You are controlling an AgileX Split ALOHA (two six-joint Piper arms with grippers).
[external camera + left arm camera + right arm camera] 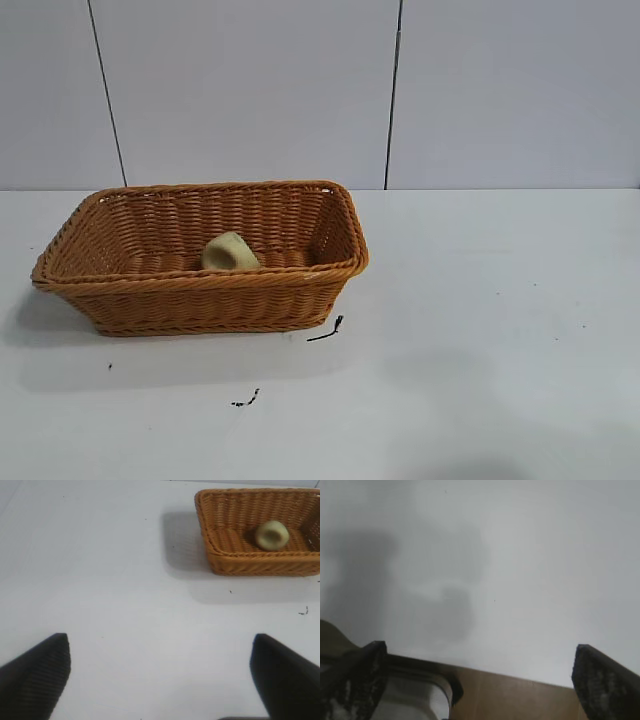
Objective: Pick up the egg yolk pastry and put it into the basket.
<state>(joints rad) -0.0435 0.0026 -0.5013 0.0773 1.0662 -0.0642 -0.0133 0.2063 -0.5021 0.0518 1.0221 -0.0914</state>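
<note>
- Exterior view: the table (480, 330) carries the basket (200, 290) at its left.
- Egg yolk pastry (230, 252) lies tilted inside the basket, by the near wall.
- Left gripper (160, 677) and right gripper (477, 680) hang over the table, jaws wide apart, holding nothing.

My target, the egg yolk pastry (230, 251), already lies inside the basket (200, 283). It is a small pale yellowish-cream puck, thick and round, tipped up on its edge rather than flat, with its dimpled face showing in my left wrist view (272, 534). It rests on the basket's woven floor near the middle, close to the near long wall. The basket (240, 560) is a large rectangular orange-brown wicker one with flared sides and a braided rim, standing upright at about nine o'clock from the table's centre.
</note>
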